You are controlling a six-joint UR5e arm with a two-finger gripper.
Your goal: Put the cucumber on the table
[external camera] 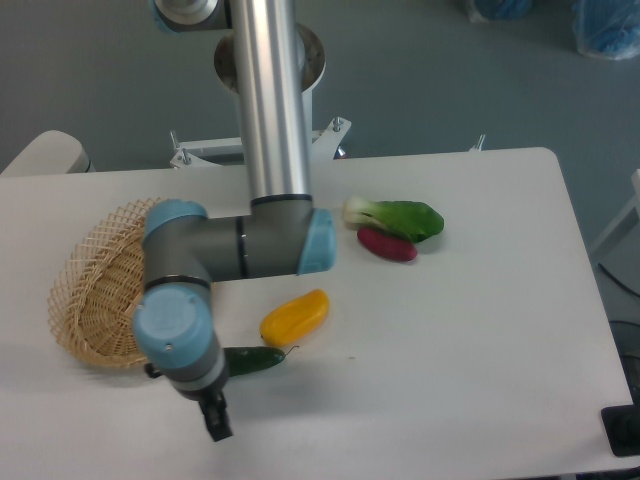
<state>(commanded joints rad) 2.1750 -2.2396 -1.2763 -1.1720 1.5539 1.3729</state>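
Here's the claw [216,420] low over the near side of the worktop [480,380], wrist blocking the view, so whether its jaws are clenched or released I cannot tell. The cucumber [255,361] lies just up and to the right of the claw, flat on the white surface, one end hidden behind the wrist. By my reading the placing step is at its close. Next call: let go if needed, lift straight up. The yellow fruit [294,317] sits just beyond the cucumber, the wicker basket [95,290] off to the claw's left. The near worktop edge is close; open room lies to the right
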